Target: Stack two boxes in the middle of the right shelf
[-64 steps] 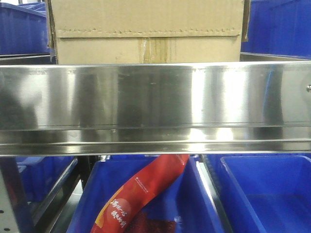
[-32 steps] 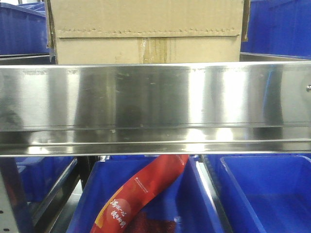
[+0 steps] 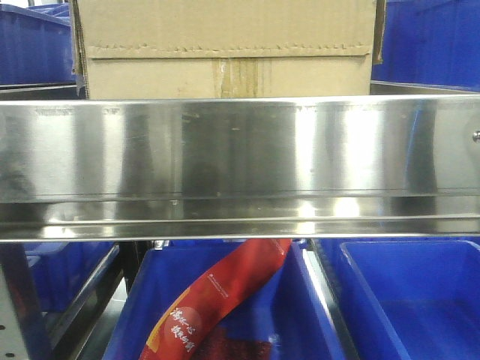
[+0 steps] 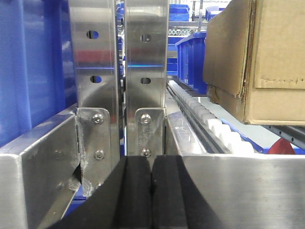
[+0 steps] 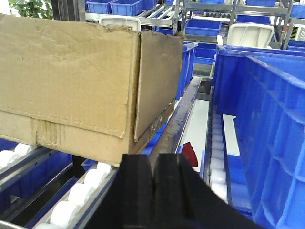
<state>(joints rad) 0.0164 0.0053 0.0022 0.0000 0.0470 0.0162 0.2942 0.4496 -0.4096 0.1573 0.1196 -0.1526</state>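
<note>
boxes were what you had to deal with, and only one showed: a large plain brown corrugated cardboard carton (image 3: 225,46), seen also from the right wrist (image 5: 86,81) and at the right edge of the left wrist view (image 4: 267,62). it sat on the white roller lanes (image 5: 81,195) of the shiny stainless-steel shelf tier (image 3: 240,161), behind the wide mirror-like front lip, with blue plastic bins (image 5: 267,129) to its right and more behind it. a second carton was not in sight.

you could have judged it stiff at the corners and soft in the middle of each panel; its weight could not be told. cardboard gives fair friction against foam pads, but one narrow pinch would crush a panel, so the likely hold was one arm on each side wall, low and near the corners. on rollers it would probably slide with little push.

its face was wrinkled and scuffed. a flap with a zigzag-cut edge folded down over the front, and a strip of brown tape (image 3: 241,77) crossed the centre seam. the near right corner seam gaped a little.

your left gripper (image 4: 151,191) had its black foam pads pressed together on nothing, facing the grey metal uprights (image 4: 143,76). your right gripper (image 5: 156,191) was likewise pressed together and bare, just short of the carton's corner.
</note>
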